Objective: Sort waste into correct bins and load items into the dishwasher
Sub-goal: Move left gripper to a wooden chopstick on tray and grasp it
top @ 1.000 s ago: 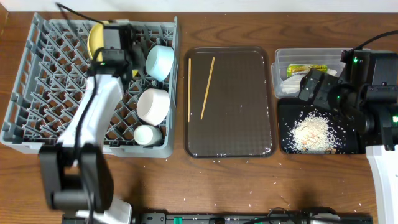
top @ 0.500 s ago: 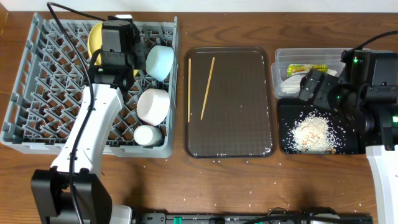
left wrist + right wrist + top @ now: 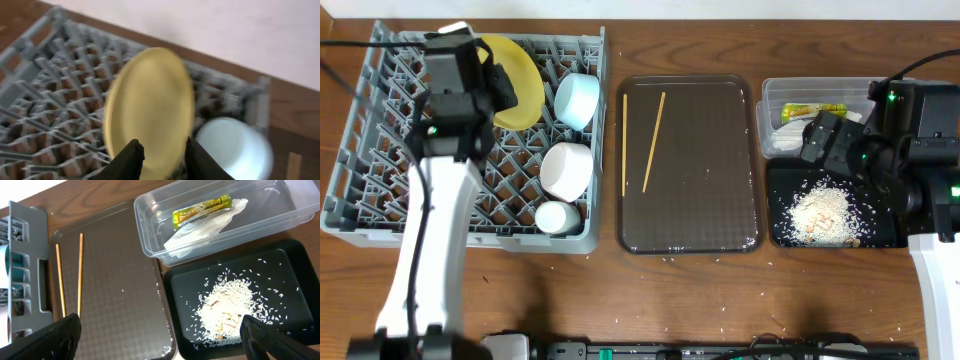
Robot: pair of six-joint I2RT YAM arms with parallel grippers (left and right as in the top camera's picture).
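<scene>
The round yellow plate (image 3: 520, 68) stands on edge in the back of the grey dish rack (image 3: 380, 150), next to the light blue bowl (image 3: 577, 100). The white bowl (image 3: 567, 168) and small white cup (image 3: 558, 216) sit in the rack's right column. My left gripper (image 3: 498, 88) is open just left of the plate (image 3: 150, 105), not touching it. Two chopsticks (image 3: 653, 142) lie on the brown tray (image 3: 690, 210). My right gripper (image 3: 828, 140) is wide open and empty above the bins. The wrapper (image 3: 201, 209) and napkin (image 3: 200, 230) lie in the clear tub (image 3: 767, 100). Rice scraps (image 3: 820, 212) lie in the black tray (image 3: 780, 225).
Loose rice grains are scattered on the brown tray's front right corner and on the wooden table in front of it. The rack's left half holds only bare pegs. The right arm's body stands at the table's right edge.
My left arm has swung left and drawn back from the yellow plate, which now shows standing in the rack. The right arm has not moved.
</scene>
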